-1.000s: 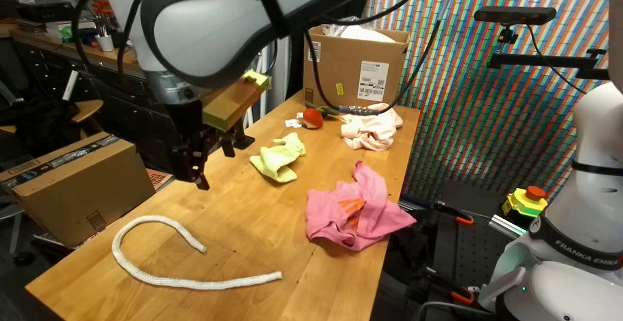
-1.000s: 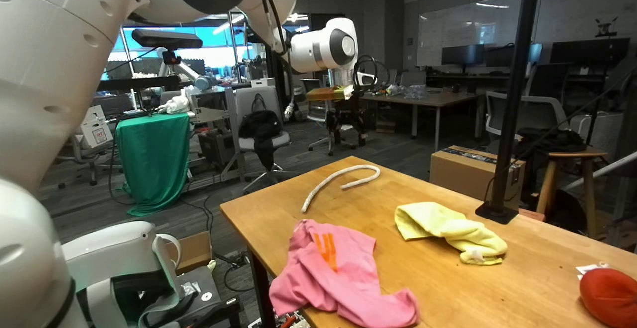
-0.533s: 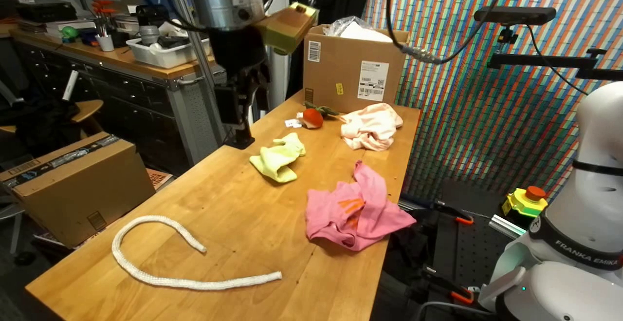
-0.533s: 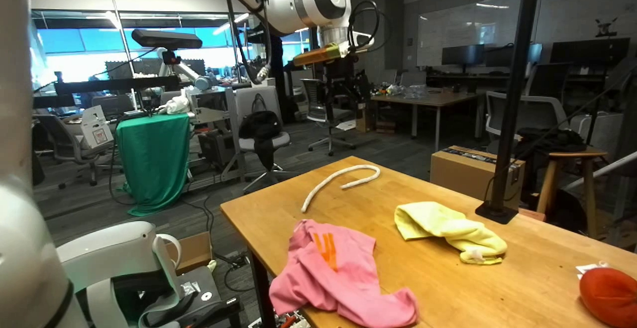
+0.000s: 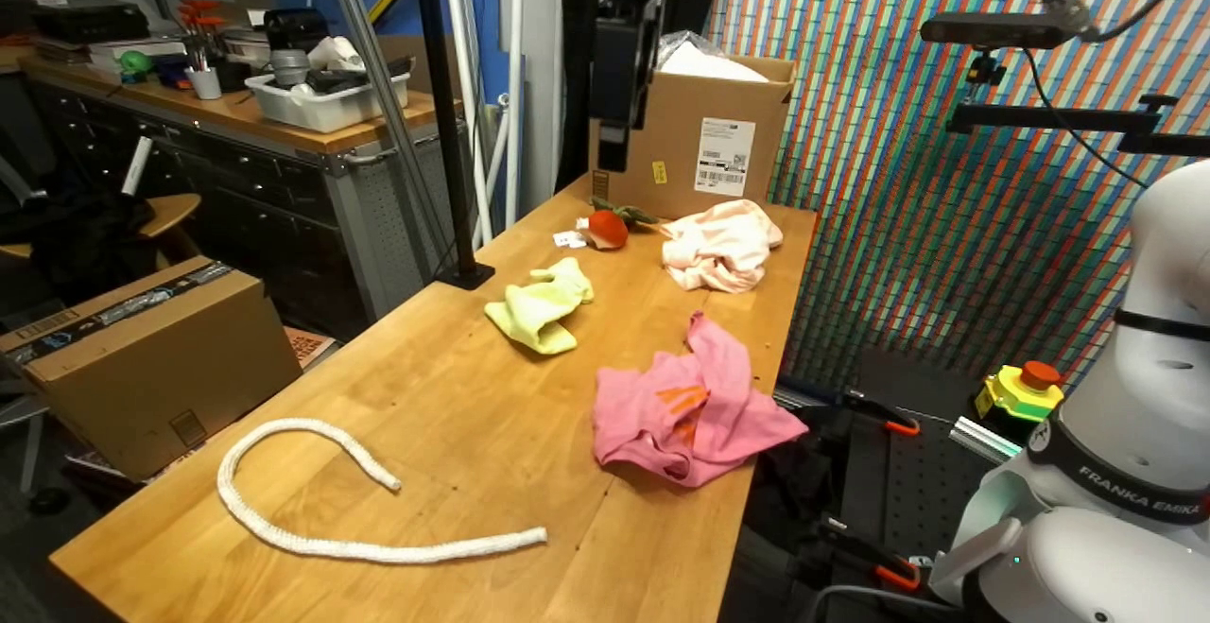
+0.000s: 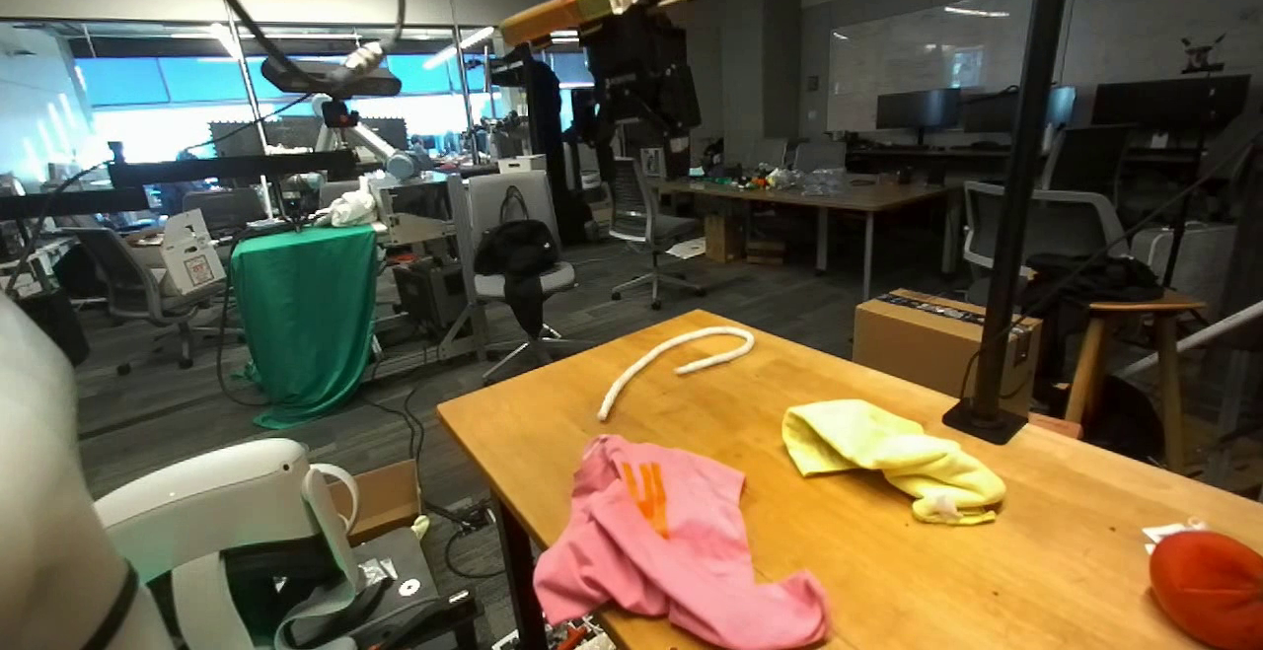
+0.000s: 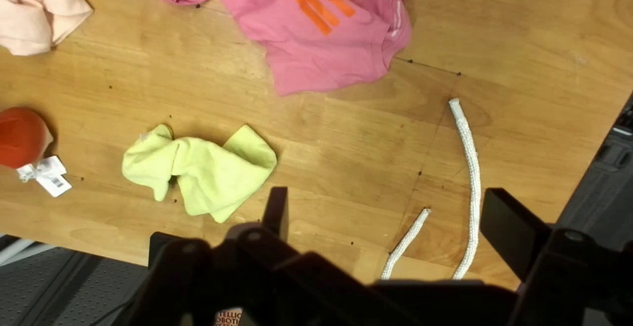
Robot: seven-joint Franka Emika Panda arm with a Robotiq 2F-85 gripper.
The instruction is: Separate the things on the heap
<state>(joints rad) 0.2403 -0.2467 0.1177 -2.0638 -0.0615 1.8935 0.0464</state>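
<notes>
While my claw (image 7: 388,205) hangs above the desk (image 5: 454,424), fingers (image 7: 512,232) apart, I see rope (image 7: 472,182), yellow cloth (image 6: 883,455) and pink shirt (image 5: 704,420) lying on it clear of one another, the red toy (image 5: 607,230) near the peach cloth (image 5: 721,250).

Glare bleaches the windows (image 6: 138,103) in an exterior view; the floor (image 6: 760,297) lies dim.

table (image 7: 346,167): smooth wood | pink shirt (image 7: 296,44): matt cloth | rope (image 7: 474,182): braided | red object (image 6: 1209,586): perhaps fabric
</notes>
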